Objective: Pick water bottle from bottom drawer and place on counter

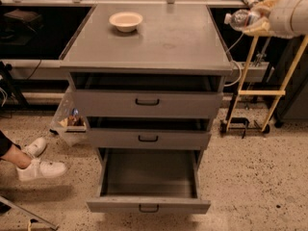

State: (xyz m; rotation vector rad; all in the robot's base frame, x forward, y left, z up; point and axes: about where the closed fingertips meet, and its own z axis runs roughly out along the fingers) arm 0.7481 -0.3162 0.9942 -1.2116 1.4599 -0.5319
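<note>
Off the tabletop's [159,37] side edge, end effector [257,22] clamped on bottle [239,19]; bring it fully over, lower gently, release.

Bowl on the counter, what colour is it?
The bowl is cream, camera view; the gripper holds the water bottle beyond the counter right edge.

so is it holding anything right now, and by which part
The gripper holds the water bottle by its right end, in the air beside the counter.
</note>
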